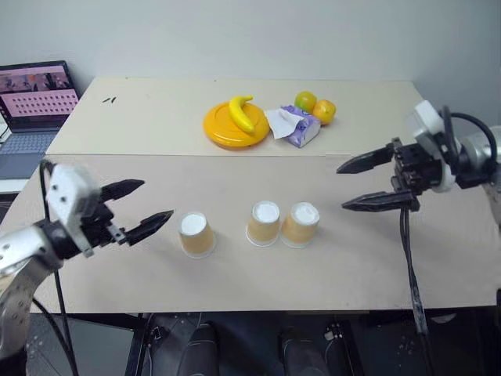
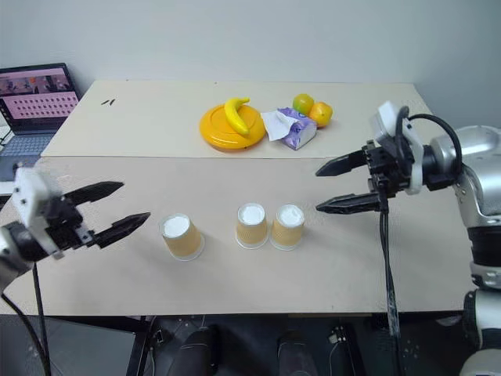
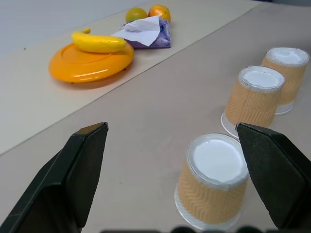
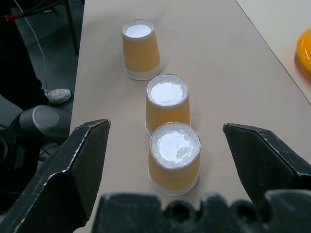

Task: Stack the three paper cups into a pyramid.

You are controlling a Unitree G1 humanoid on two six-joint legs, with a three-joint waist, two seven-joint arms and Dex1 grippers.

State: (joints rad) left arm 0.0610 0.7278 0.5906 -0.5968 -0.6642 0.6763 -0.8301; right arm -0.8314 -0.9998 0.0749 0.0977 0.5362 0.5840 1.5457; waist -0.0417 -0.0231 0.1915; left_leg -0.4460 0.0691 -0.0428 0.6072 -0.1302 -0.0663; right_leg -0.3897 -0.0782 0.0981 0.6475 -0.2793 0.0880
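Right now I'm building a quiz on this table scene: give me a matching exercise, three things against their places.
Things:
1. banana
2. lone paper cup
3. tissue pack

Places:
A. between the plate and the two round fruits
B. on the orange plate
C. apart from the cup pair, nearer the left pincer

Pairs: 1-B, 2-C, 3-A

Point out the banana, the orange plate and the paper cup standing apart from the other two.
banana [image 1: 242, 113], left eye view, middle of its curved body.
orange plate [image 1: 218, 129], left eye view, bare left part of the plate.
lone paper cup [image 1: 196, 235], left eye view, ribbed side below the white base.
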